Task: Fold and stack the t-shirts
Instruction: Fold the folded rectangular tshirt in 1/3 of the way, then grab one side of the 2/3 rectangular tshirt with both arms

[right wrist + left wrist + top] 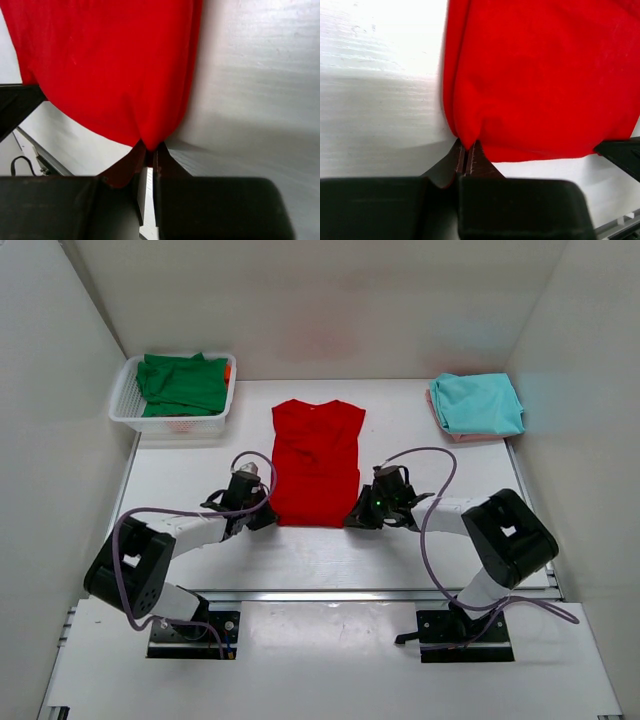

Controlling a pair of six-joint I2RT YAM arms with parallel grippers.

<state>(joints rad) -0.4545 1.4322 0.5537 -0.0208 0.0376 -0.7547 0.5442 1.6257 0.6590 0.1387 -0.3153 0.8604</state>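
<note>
Bright even light; glare on table (380, 45); left hand (468, 153) seemingly blurred.

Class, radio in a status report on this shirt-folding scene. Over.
Left gripper shut on red t-shirt, near-left corner. Right gripper shut on near-right corner. Nothing in the way.

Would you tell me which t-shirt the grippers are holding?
The red t-shirt, pinched at both near corners; the green t-shirt sits in the basket, the teal t-shirt lies folded.

A robotics lab cell: white walls (60, 420) box in a white table (300, 550) (arm bases (190, 630) bolted at its edge).
</note>
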